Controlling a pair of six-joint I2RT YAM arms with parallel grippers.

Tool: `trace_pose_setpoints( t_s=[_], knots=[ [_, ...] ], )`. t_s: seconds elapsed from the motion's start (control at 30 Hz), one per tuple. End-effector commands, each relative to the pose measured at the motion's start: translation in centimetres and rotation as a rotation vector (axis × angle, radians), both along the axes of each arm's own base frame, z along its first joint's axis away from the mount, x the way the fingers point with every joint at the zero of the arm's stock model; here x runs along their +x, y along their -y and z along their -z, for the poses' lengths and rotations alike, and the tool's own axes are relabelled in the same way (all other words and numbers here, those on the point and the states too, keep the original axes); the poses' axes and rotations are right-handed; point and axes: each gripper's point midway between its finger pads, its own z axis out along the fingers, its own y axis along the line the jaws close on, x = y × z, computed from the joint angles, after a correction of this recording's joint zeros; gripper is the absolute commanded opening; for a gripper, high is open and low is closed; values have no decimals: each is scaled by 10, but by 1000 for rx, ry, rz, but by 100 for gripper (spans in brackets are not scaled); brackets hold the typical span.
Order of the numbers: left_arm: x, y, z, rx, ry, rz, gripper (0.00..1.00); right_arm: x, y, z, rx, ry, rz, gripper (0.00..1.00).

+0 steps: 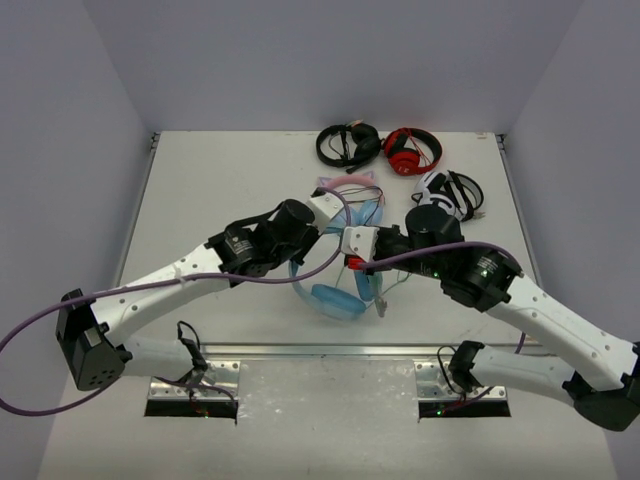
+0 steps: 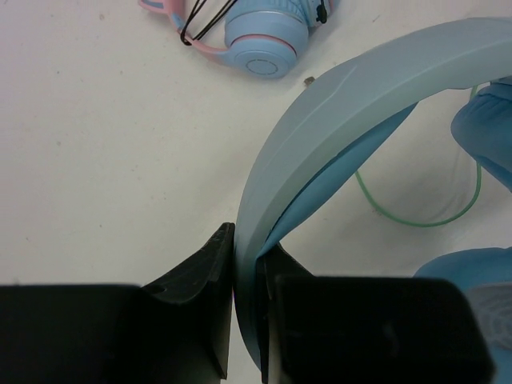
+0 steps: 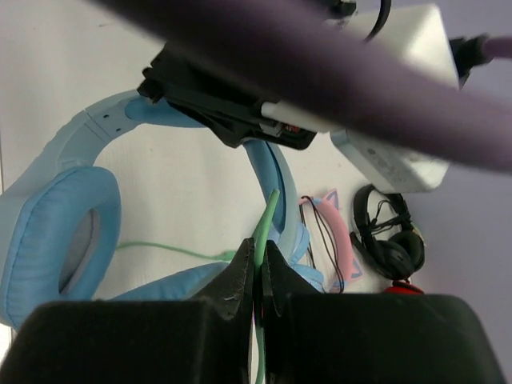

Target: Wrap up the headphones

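The left claw is clamped tight on the plain, pale blue plastic headband of the light blue over-ear headphones. The band rises from between its two black fingers and arches away to the claw's right over the white tabletop. The right claw is pinched together on the headphones' long, thin green cable, which runs up out of its fingertips. A round, padded blue ear cup lies to that claw's left, and the headband curves ahead of it to where the left claw grips the band. A loose loop of the same cable rests on the table ahead and to the right of the left claw, just beside a padded cup. Ahead of the left claw sit pink-and-blue headphones bound with black cord. Seen from overhead, a black pair, a red-and-black pair and a white-and-black pair lie beyond both claws, toward the far edge.
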Motion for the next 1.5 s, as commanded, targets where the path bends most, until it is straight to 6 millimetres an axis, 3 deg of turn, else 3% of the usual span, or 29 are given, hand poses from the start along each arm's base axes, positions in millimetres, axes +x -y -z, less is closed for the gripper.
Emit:
trace_pose_setpoints(
  t_s=[0.0,0.2,0.37,0.57,0.8,1.03,1.23,1.27,1.47],
  knots=[
    [5,11,-48,-183,108,-20,0,17,0,-10,51,28,91,1],
    [9,1,-49,-163,134,-66,0,28,1,-10,31,8,154,1],
    [19,-10,-45,-118,156,-149,0,10,-5,-39,140,5,78,1],
    [20,-11,-46,-122,160,-160,0,-3,-3,-46,164,-10,38,1],
    [28,-15,-56,-135,182,-230,0,-40,-10,-44,178,-67,-147,1],
    [29,-4,-48,-153,129,-242,0,-76,-33,-44,153,-216,-371,1],
    [22,2,-60,-217,129,-191,0,-53,-39,-27,88,-245,-287,1],
    [21,2,-60,-223,131,-189,0,-44,-38,-14,46,-280,-242,1],
    [21,-8,-64,-215,156,-209,0,-8,-31,-8,23,-306,-73,1]
  ],
)
